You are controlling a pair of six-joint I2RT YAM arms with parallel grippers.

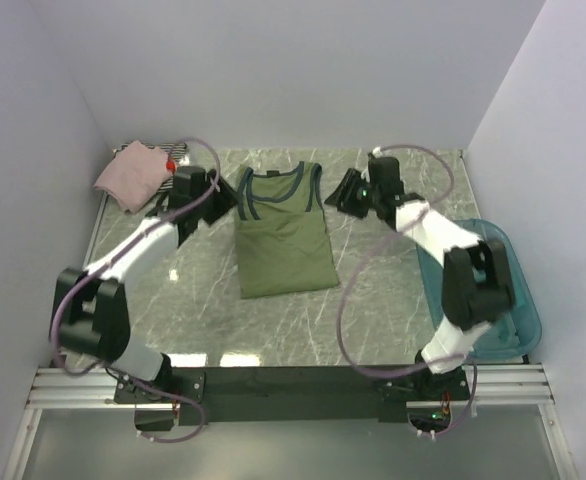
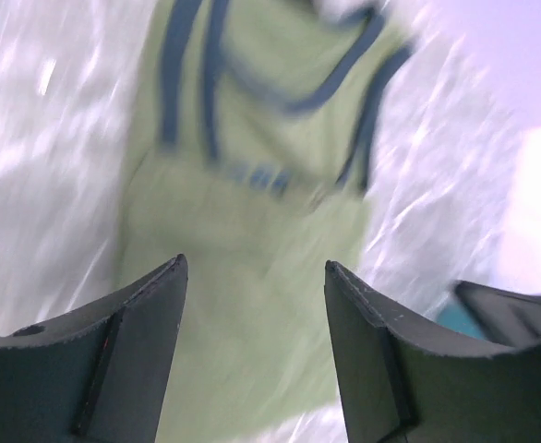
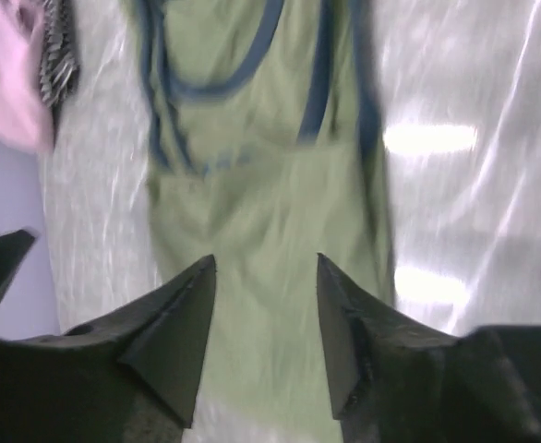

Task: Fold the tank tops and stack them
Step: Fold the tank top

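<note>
I am reading the olive-green tank top as lying flat in the middle of the table, straps pointing toward the far wall and hem folded up to the armholes. The left gripper is hovering just off the garment's left shoulder and the right gripper just off its right shoulder. Both wrist views are showing the jaws standing well apart with only cloth visible beyond the gap, so neither is holding anything. The pink tank top is resting in the far-left corner on top of the striped tank top, and the teal tub is sitting at the right edge, well apart from the work. I am judging the step in hand to be the move from the first fold to the next on the olive piece. The next move is calling for both grippers to descend together onto the corners of the near folded edge, pinch through both fabric layers, and carry that edge evenly toward the straps. Uneven travel is likely to skew the fold.
</note>
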